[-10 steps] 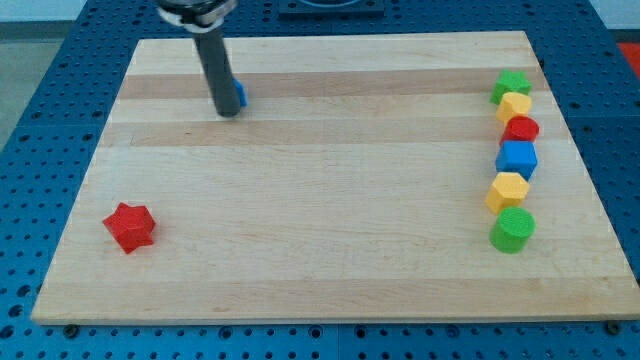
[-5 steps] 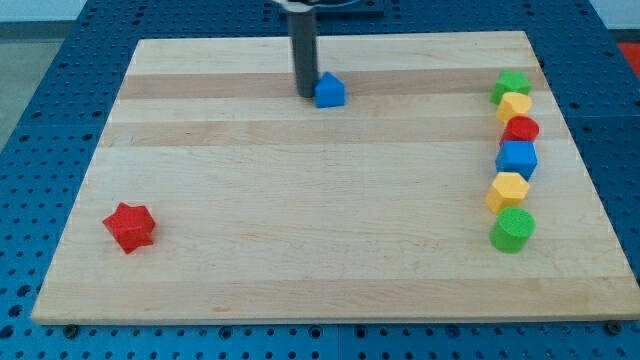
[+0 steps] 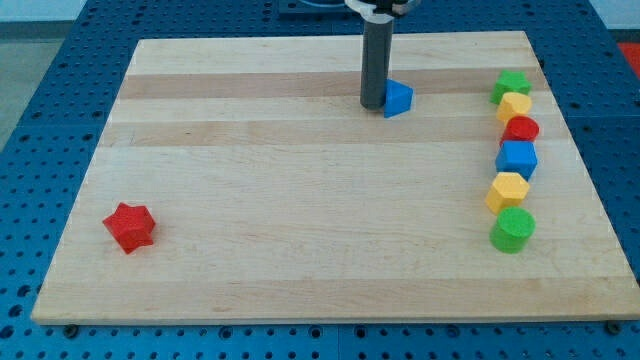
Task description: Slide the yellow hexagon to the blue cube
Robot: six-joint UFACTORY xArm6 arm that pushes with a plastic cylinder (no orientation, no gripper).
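My tip (image 3: 373, 104) rests on the board near the view's top centre, touching the left side of a small blue block (image 3: 398, 98). A column of blocks stands at the view's right. From the top it holds a green block (image 3: 511, 85), a yellow block (image 3: 515, 105), a red block (image 3: 521, 129), a blue cube (image 3: 517, 158), a yellow hexagon (image 3: 508, 190) and a green cylinder (image 3: 513, 229). The yellow hexagon sits directly below the blue cube, touching it or nearly so. My tip is far to the left of that column.
A red star-shaped block (image 3: 129, 226) lies alone at the view's lower left. The wooden board (image 3: 300, 250) sits on a blue perforated table, and the right column stands close to the board's right edge.
My tip has moved from the view's upper left towards the right, pushing the small blue block along with it. The right column and the red star have not moved.
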